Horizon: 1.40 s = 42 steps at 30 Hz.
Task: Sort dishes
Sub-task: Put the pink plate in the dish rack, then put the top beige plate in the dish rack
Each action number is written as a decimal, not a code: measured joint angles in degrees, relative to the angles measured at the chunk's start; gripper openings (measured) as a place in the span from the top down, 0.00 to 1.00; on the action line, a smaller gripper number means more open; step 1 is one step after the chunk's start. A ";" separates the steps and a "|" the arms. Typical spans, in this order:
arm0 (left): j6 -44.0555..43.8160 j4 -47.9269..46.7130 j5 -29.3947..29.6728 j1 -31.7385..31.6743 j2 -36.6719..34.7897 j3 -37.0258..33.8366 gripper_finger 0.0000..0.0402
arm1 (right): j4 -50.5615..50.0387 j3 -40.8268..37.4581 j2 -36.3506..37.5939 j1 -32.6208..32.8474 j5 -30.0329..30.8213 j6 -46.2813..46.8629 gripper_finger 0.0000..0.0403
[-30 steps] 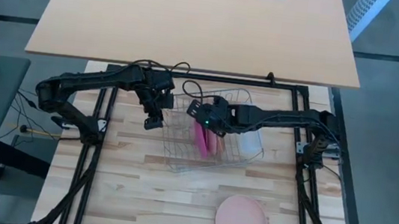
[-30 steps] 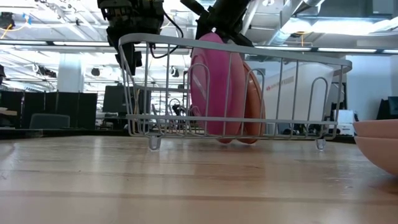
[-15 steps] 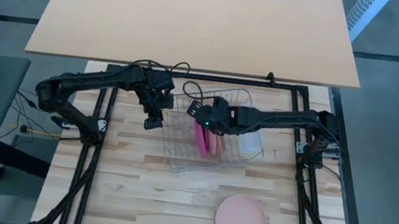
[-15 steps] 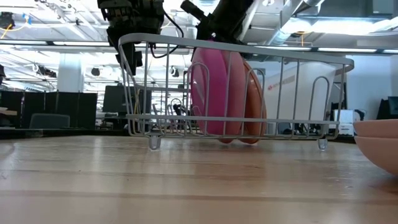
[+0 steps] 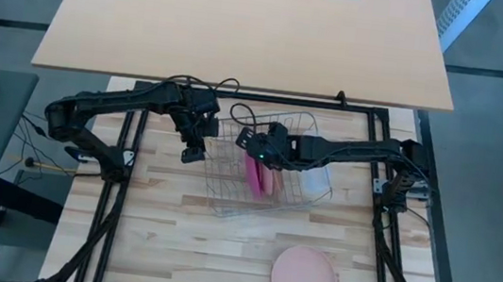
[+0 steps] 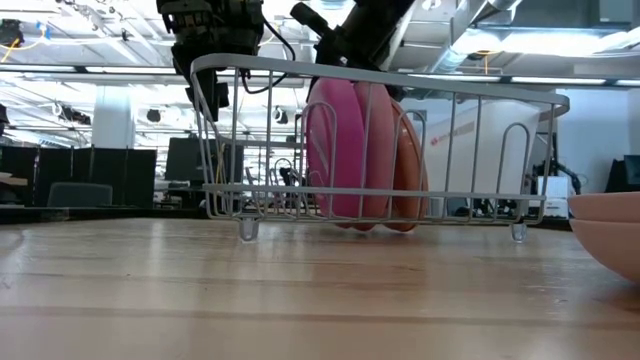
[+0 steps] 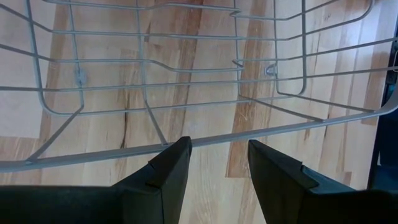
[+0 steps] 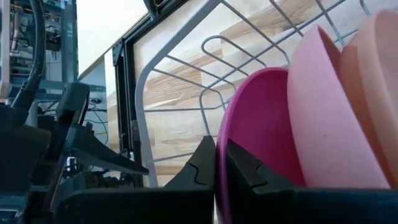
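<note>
The wooden counter (image 5: 165, 236) holds one wire rack (image 5: 266, 176) near its back edge, in the middle. Two dark arms reach in from the two sides. The left arm bends over the rack's left end, and its gripper (image 5: 193, 151) points down with fingers (image 7: 171, 165) spread apart along the rack's rim wire. The right arm stretches flat across the rack, and its gripper (image 5: 253, 147) sits at the top edge of the magenta plate (image 6: 335, 150), fingers (image 8: 205, 163) almost pressed together on that edge. Three plates stand on edge inside the rack: the magenta one, a pale pink one (image 8: 329, 118) and an orange one (image 6: 408, 165). Two more pink dishes lie stacked near the counter's front edge.
</note>
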<state>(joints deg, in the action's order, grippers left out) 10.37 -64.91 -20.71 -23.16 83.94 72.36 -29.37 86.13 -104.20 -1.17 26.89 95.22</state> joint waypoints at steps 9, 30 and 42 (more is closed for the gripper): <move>-0.07 -0.39 0.00 -0.02 -0.15 0.00 0.60 | 2.02 0.73 0.11 0.57 -0.25 -3.04 0.75; -0.60 -3.67 3.26 0.00 -3.94 -0.18 0.60 | 2.22 2.54 1.91 0.74 -3.04 -7.06 0.54; -3.46 -3.91 3.19 0.00 -4.44 -0.04 0.60 | 2.53 2.51 6.28 0.85 -4.52 -9.06 0.41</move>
<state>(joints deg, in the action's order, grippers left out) 6.91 -68.82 -17.52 -23.16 79.50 72.31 -26.84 88.64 -97.92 -0.32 22.37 86.16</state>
